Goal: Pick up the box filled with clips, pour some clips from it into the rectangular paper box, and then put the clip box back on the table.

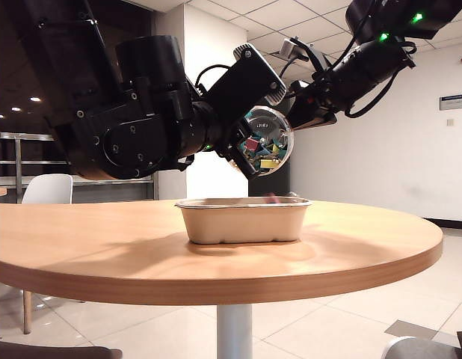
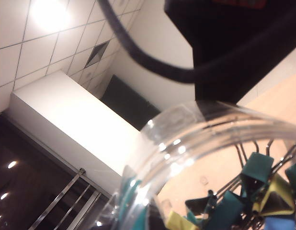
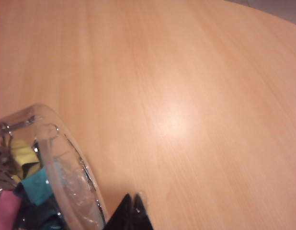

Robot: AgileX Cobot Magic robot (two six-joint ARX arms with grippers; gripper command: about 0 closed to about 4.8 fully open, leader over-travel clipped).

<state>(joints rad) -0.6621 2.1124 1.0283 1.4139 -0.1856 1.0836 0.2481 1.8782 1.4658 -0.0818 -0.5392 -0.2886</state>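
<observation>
I see the left gripper [image 1: 250, 153] raised above the rectangular paper box [image 1: 242, 221], its jaws clamped on the box filled with clips [image 1: 266, 140], which is tipped on its side with the mouth facing outward; the clips [image 1: 262, 152] sit heaped inside; one pink bit shows at the tray's rim; the right gripper [image 3: 133, 211] hangs just beside the jar, jaws pressed together on nothing; the table [image 1: 350, 247] carries the tray near its middle.
</observation>
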